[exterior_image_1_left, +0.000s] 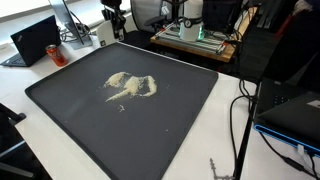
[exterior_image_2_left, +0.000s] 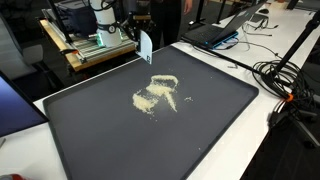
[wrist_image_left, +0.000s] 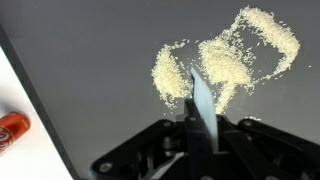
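Observation:
A pile of pale grains (exterior_image_1_left: 130, 87) lies spread on a large black mat (exterior_image_1_left: 80, 120); in both exterior views it sits near the mat's middle (exterior_image_2_left: 157, 93). My gripper (exterior_image_2_left: 142, 38) hovers above the mat's far edge and is shut on a thin white flat card (exterior_image_2_left: 146, 48) that hangs edge-down. In the wrist view the card (wrist_image_left: 203, 100) stands between the fingers (wrist_image_left: 203, 128), with the grains (wrist_image_left: 225, 60) just beyond its tip, not touching. In an exterior view the gripper (exterior_image_1_left: 117, 24) is small and dark at the far edge.
The mat (exterior_image_2_left: 220, 120) lies on a white table. A laptop (exterior_image_1_left: 35, 42) and cables (exterior_image_2_left: 290, 80) sit beside it. A machine on a wooden stand (exterior_image_2_left: 90, 35) is behind it. An orange object (wrist_image_left: 10, 130) lies off the mat's edge.

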